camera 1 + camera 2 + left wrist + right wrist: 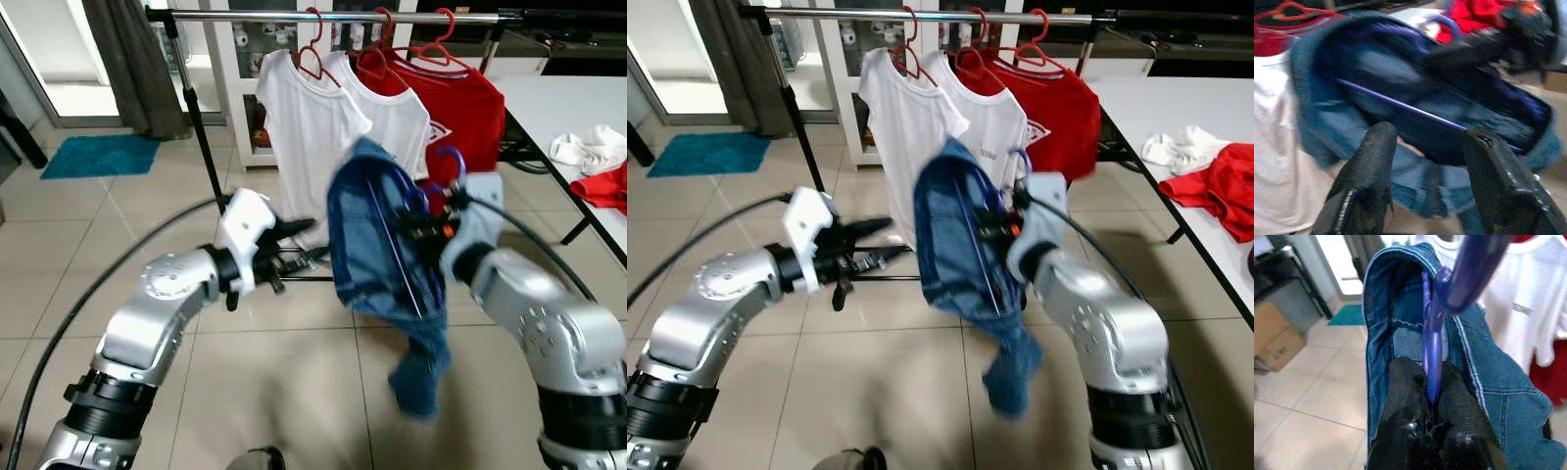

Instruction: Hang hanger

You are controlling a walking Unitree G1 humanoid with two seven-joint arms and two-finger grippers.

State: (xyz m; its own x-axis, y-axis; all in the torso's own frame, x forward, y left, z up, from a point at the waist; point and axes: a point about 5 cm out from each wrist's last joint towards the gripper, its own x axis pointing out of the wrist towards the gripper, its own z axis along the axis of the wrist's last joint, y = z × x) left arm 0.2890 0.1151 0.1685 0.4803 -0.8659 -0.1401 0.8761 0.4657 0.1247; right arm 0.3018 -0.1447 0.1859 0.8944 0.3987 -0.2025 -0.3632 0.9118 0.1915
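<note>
Fingers (1400, 396) of right gripper (1432, 396) clamped on purple hanger (1431, 357), carrying denim jacket (377, 245) at frame centre, below the rail (333, 16) across the top. Left gripper (299, 245) just left of the jacket, fingers (1369, 166) apart. White shirts (304, 137) and red shirt (460, 108) hanging behind.
</note>
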